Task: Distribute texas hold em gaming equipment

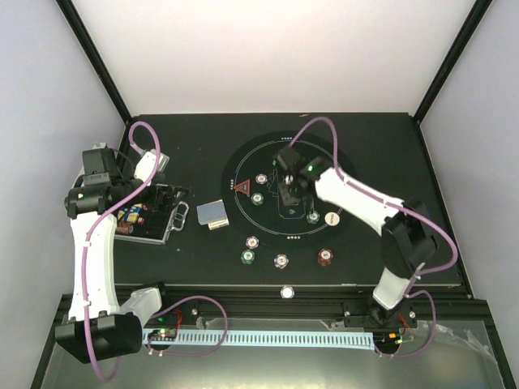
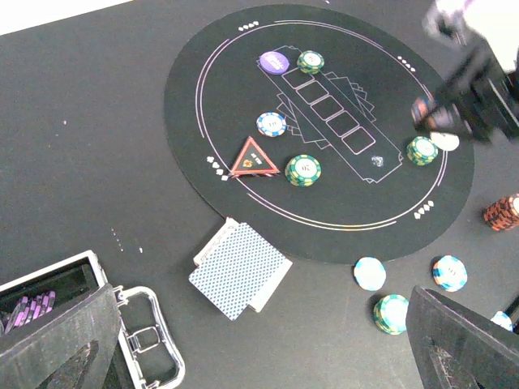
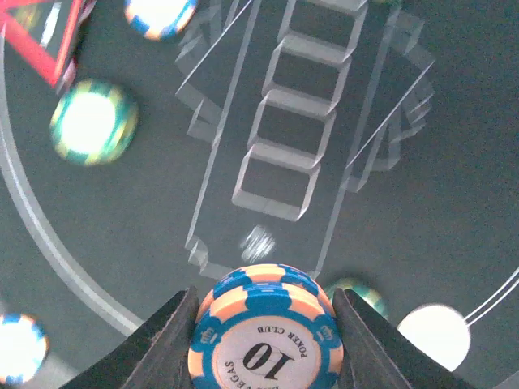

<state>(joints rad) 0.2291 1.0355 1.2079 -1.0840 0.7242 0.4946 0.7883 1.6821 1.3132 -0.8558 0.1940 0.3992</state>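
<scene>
1. A black table (image 1: 389,146) fills the middle of the top view. Pale walls (image 1: 284,57) rise behind it and at both sides. A round black mat (image 2: 211,97) with thin line markings lies right of centre.
2. On the mat sit a red triangle marker (image 2: 254,158), a purple button (image 2: 274,61) and a green chip (image 2: 302,170) among other striped chips. More chips lie off the mat's lower edge. The card deck (image 2: 239,271) rests just beside its lower left rim.
3. The right gripper (image 3: 263,324), over the mat's centre, pinches a blue-and-orange chip stack (image 3: 263,304) marked 10 between narrowed fingers.
4. The left gripper (image 2: 259,348) is spread wide with nothing between its fingers. It hangs over the metal case (image 1: 154,212) at the left.
5. In the left wrist view a finger hides most of the case; a few purple chips (image 2: 28,312) show. The blurred right arm half covers the white button (image 2: 444,140). The right edge cuts the red-brown stack (image 2: 503,212).
</scene>
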